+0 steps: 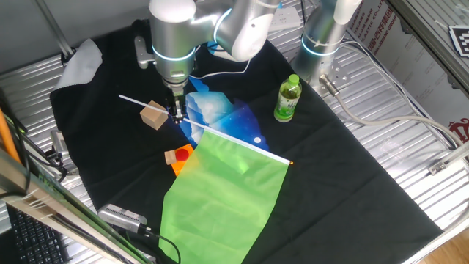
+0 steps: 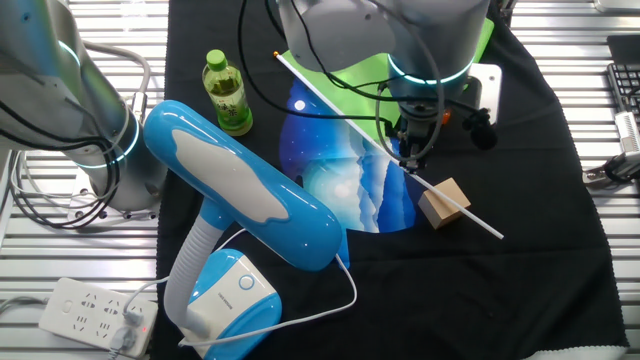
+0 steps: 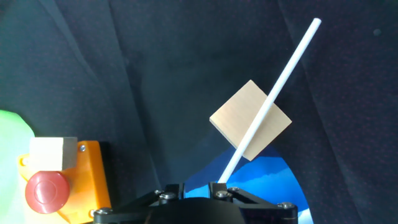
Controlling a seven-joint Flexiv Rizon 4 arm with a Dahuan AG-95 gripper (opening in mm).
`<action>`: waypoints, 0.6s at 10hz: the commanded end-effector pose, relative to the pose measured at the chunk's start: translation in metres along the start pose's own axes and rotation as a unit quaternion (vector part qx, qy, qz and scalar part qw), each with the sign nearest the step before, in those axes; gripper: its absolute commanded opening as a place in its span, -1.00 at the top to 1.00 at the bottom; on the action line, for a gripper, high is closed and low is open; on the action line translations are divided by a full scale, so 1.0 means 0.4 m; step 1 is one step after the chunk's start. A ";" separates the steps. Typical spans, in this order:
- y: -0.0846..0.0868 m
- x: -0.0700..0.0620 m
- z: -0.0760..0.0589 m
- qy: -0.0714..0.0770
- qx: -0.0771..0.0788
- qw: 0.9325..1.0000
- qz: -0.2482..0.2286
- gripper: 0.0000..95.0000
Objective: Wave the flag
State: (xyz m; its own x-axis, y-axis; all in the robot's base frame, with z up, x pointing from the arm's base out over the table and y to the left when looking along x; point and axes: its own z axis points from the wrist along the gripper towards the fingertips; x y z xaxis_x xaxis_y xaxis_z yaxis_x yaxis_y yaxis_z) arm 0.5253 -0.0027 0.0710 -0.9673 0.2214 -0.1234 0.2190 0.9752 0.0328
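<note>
The flag is a large light-green sheet (image 1: 223, 194) on a long thin white stick (image 1: 146, 104). The sheet lies on the black cloth at the front. The stick runs back-left and crosses over a small wooden block (image 1: 154, 116). My gripper (image 1: 177, 114) points straight down with its fingers at the stick, just right of the block. In the other fixed view the gripper (image 2: 408, 160) meets the stick (image 2: 470, 215) the same way. In the hand view the stick (image 3: 273, 87) crosses the block (image 3: 239, 121) and vanishes at my right finger. I cannot see whether the fingers pinch it.
A blue and white cloth (image 1: 220, 110) lies under the stick. An orange base with a red button and a small pale cube (image 1: 179, 155) sits left of the green sheet. A green bottle (image 1: 287, 99) stands at the right. A blue lamp (image 2: 240, 200) and a second arm (image 2: 70, 90) stand behind.
</note>
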 end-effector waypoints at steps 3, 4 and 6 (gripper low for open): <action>-0.015 0.000 0.000 -0.002 -0.001 1.000 -0.007 0.20; -0.019 0.000 -0.001 -0.002 -0.002 1.000 -0.007 0.20; -0.022 0.004 0.000 -0.002 -0.001 1.000 -0.008 0.20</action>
State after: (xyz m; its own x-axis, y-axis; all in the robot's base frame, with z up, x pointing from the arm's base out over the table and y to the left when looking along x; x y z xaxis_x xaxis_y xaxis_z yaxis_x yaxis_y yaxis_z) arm 0.5216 -0.0110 0.0707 -0.9702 0.2040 -0.1306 0.2011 0.9789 0.0352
